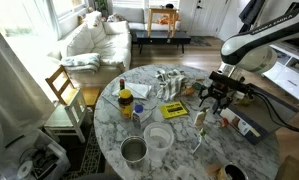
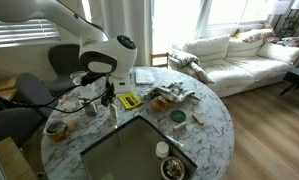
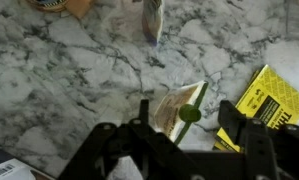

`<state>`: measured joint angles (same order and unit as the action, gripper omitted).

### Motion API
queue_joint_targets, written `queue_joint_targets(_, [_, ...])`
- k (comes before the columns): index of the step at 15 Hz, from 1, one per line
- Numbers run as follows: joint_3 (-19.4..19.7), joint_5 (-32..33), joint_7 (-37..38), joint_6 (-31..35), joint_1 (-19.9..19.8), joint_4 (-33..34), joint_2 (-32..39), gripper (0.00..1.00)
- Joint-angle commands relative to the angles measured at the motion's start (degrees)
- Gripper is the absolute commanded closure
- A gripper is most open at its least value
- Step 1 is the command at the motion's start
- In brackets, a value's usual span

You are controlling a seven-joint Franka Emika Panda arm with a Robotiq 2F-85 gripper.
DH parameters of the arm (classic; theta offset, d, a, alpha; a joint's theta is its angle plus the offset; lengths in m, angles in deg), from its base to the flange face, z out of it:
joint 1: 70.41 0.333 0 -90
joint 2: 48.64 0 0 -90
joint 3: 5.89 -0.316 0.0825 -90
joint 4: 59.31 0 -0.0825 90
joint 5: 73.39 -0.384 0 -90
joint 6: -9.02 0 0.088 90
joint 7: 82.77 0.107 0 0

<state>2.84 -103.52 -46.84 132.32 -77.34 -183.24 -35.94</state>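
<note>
Claw (image 3: 186, 122) spread over green-capped item (image 3: 175, 110), yellow box (image 3: 270, 100) beside, marble table (image 3: 69, 70)

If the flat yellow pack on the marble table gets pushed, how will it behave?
The yellow pack lies flat, so it should slide rather than tip. The marble table looks smooth, so probably little drag. It looks thin, so likely light.
</note>
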Motion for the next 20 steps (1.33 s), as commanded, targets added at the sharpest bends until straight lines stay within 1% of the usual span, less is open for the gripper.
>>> queue_joint_targets(1, [-0.36,-1.17,0.74,1.7,-0.03,-0.89,0.48,0.58])
queue_joint_targets(2, [-0.38,-1.2,0.85,1.95,0.0,-0.91,0.68,0.67])
queue_joint_targets(4, [-0.41,-1.23,1.01,2.32,0.03,-0.89,0.98,0.81])
queue_joint_targets(5, [-0.42,-1.23,1.08,2.57,0.03,-0.86,1.04,0.89])
queue_joint_targets(6, [-0.45,-1.28,1.16,2.79,0.02,-0.81,1.13,0.96])
queue_joint_targets(7, [-0.48,-1.37,1.23,2.92,0.0,-0.73,1.18,1.0])
queue_joint_targets(8, [-0.5,-1.36,1.35,2.86,0.02,-0.68,1.06,0.95])
queue_joint_targets(11, [-0.81,-0.43,0.92,0.17,0.21,-0.46,-0.89,0.95])
queue_joint_targets(14, [-1.69,2.27,0.58,-5.42,1.08,0.25,-5.22,0.95])
queue_joint_targets(17, [-3.19,5.86,-0.03,-14.42,2.48,3.17,-9.46,0.95])
queue_joint_targets(20, [-4.99,10.17,-0.63,-22.53,4.0,8.02,-11.91,0.95])
